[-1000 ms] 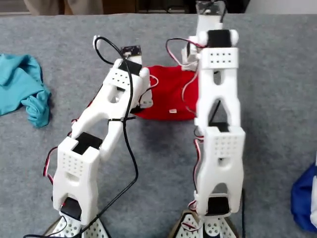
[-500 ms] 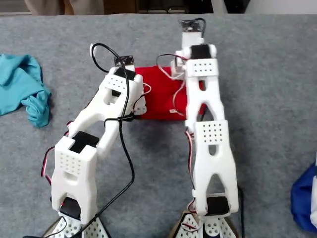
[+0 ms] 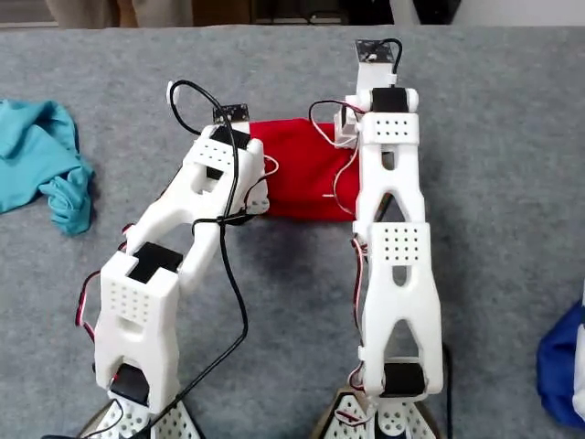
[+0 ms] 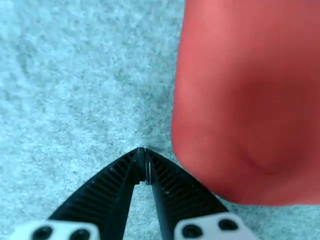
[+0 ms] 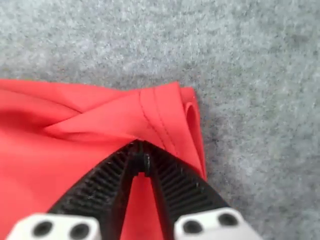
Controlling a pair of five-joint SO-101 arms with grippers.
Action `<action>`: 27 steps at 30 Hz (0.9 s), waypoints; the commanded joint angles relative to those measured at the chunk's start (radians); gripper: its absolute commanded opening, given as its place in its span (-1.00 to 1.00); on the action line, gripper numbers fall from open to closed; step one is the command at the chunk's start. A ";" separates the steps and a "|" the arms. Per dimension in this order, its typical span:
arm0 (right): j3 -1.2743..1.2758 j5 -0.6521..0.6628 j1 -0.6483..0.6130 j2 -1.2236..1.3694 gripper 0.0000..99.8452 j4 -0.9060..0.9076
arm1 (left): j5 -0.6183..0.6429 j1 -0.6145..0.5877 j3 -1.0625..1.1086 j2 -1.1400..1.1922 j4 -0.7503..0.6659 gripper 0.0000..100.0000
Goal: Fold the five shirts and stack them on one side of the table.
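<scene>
Seen from above, the red shirt (image 3: 297, 174) lay as a compact folded block on the grey table (image 3: 475, 110), a little toward twelve o'clock from the table's middle, between the heads of the two arms. The left arm leaned in from seven o'clock and ended at the shirt's nine o'clock edge. The right arm stretched almost straight from six o'clock and ended at the shirt's two o'clock corner. In the left wrist view, the left gripper (image 4: 141, 165) was clenched, its ribbed black jaws meeting at the tips with nothing between them. It rested over bare table just beside the rounded edge of the shirt, not touching it. In the right wrist view, the right gripper (image 5: 141, 160) was likewise pressed closed, its tips sitting on the red cloth just behind a doubled-over corner (image 5: 175, 107) with a stitched hem. Whether any cloth was pinched between the jaws could not be told. A crumpled teal shirt (image 3: 37, 160) lay at the table's nine o'clock edge, and a blue shirt (image 3: 559, 366) showed at the four o'clock edge, both well apart from the red one.
</scene>
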 commanded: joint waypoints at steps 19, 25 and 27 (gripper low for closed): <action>0.140 -0.052 -0.004 -0.532 -0.96 0.195 | -0.002 -0.078 -0.221 -0.163 -0.485 -0.96; 0.495 -0.135 -0.004 -0.674 -0.99 0.190 | 0.003 -0.064 -0.264 0.074 -0.578 -0.96; 0.588 -0.153 -0.005 -0.696 -0.99 0.187 | 0.003 -0.066 -0.295 0.130 -0.574 -0.96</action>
